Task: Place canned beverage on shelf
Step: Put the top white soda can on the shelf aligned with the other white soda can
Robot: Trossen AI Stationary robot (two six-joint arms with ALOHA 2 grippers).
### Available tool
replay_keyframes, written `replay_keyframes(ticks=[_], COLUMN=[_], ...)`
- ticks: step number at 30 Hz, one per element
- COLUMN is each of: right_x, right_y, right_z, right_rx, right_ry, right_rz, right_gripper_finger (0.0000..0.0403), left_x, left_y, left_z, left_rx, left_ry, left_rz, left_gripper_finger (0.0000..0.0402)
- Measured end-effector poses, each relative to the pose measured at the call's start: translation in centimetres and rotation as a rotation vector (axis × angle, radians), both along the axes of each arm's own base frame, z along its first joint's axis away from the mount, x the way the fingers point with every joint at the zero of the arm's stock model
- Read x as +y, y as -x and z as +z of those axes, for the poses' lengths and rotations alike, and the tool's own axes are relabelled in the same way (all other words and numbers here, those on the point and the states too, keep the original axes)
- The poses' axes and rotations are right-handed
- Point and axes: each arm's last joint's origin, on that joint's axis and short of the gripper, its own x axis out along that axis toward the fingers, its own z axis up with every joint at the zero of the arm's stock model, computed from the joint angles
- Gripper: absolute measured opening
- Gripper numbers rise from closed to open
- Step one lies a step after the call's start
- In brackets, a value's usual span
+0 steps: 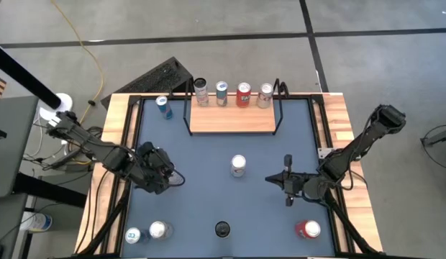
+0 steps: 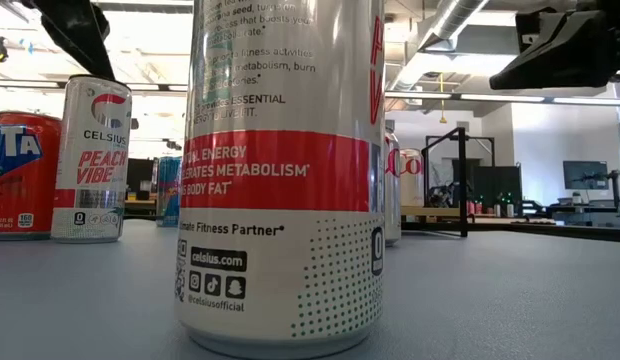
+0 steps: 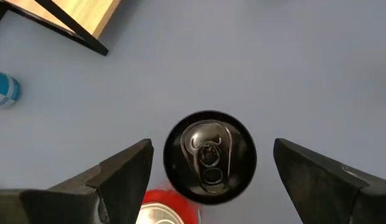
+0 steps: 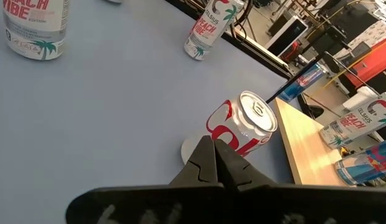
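At mid-table your can (image 1: 239,166) stands upright, long axis vertical, silver top up, white-and-red body, short of the shelf (image 1: 232,120), which is at the far edge. Left gripper (image 1: 167,175) sits left of it, fingers spread, grasping nothing. Right gripper (image 1: 268,179) sits right of it, fingers clenched together, empty.

You're looking at two dark arms, matte black, jointed in chunky segments | left arm (image 1: 101,151): black cables looped alongside, white fitting near its base | left gripper (image 3: 208,180): two black wedge-shaped fingers with flat faces | right arm (image 1: 360,144): slim black links | right gripper (image 4: 213,155): black tapered fingers narrowing to a point
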Motion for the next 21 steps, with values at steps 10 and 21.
replay_keyframes(ticks=[10, 21], right_x=[0.0, 0.0], right_y=[0.0, 0.0], right_z=[-0.1, -0.2], right_rx=[0.019, 0.025], right_ry=[-0.002, 0.014], right_rz=[0.029, 0.035], right_gripper_finger=[0.0, 0.0], left_x=[-0.6, -0.1], left_y=[-1.7, -3.0], left_z=[-2.0, -3.3], left_rx=[0.116, 0.198], left_ry=[-0.051, -0.007], left_rz=[-0.022, 0.014], left_gripper_finger=[0.0322, 0.0322])
